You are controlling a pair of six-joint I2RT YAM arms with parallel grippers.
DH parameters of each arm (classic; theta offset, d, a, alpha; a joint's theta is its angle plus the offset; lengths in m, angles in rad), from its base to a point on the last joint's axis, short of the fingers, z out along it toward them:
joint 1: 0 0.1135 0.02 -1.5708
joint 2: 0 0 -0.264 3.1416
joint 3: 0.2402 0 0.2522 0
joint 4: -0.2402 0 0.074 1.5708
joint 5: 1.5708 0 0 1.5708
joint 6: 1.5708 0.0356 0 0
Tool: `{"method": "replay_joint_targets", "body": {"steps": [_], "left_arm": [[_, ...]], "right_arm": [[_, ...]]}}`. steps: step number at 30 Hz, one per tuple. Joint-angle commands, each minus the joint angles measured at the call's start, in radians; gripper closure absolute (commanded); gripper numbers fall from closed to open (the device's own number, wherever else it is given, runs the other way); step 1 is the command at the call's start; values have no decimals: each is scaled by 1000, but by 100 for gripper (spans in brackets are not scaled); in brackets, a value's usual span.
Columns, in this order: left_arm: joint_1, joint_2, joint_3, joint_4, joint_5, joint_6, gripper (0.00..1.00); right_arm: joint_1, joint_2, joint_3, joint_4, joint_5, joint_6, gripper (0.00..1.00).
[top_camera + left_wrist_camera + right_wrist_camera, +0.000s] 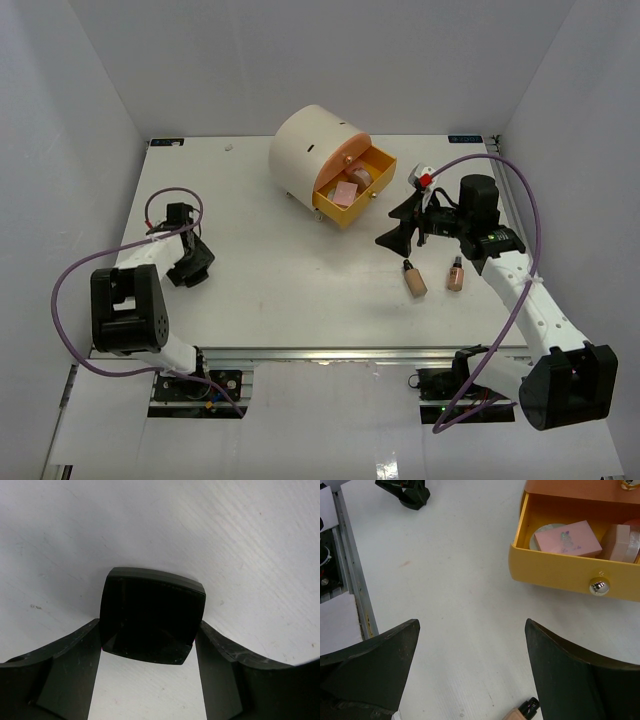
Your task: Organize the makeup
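Two tan bottles with black caps lie on the table in the top view, one point(413, 278) beside the other point(455, 273). My right gripper point(398, 226) is open and empty high above the table; the cap end of one bottle point(522, 711) shows below its jaws point(472, 625). My left gripper point(190, 265) is low on the table at the left, shut on a black square case point(150, 615) with rounded corners. A pink box point(567, 538), a beige compact point(620, 542) and a pale round compact point(545, 532) lie in the open orange drawer point(570, 575).
The cream cylindrical box point(305, 150) stands at the back centre with its drawer point(345, 205) pulled out towards the right gripper. White walls enclose the table on three sides. A metal rail point(330, 352) runs along the near edge.
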Motion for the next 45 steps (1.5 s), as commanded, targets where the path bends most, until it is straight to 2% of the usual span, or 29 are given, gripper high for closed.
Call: {"method": "replay_joint_targets", "body": {"steps": [1,2,5,6,8,10,12,14,18,22,25,29,37,40,45], "left_arm": [[4,-171,-56,104,155,31,81],[2,-238,-83,165,244,48,87],[-40,-413,-146,342,519,42,93],[-104,-442,-139,379,553,31,94],[-296,-435,-69,410,531,38,93],[-434,-391,13,419,454,87,92],[-598,-287,170,414,367,138,92],[-704,-174,330,373,272,223,91],[-814,59,640,281,136,397,89],[-835,263,874,245,24,502,87],[-842,331,988,216,-55,558,81],[-862,368,999,213,-132,592,68],[-903,375,979,214,-214,645,22],[-923,366,972,214,-241,653,13],[-950,345,971,214,-268,665,3]], "right_arm": [[-7,-29,-11,27,-3,-3,7],[-12,-34,-11,26,0,-5,7],[-40,-45,-11,25,8,-11,7],[-52,-50,-12,25,10,-15,7],[-85,-60,-14,23,11,-21,7],[-107,-66,-17,26,11,-23,7],[-137,-69,-25,30,10,-21,7],[-159,-67,-31,34,10,-17,7],[-205,-66,-37,44,14,-13,7],[-248,-68,-58,62,14,-7,7],[-268,-64,-66,70,13,-7,7],[-283,-58,-72,77,10,-7,7],[-301,-52,-80,84,2,-6,7],[-305,-53,-82,84,-4,-7,7],[-307,-54,-84,86,-10,-5,6]]}}
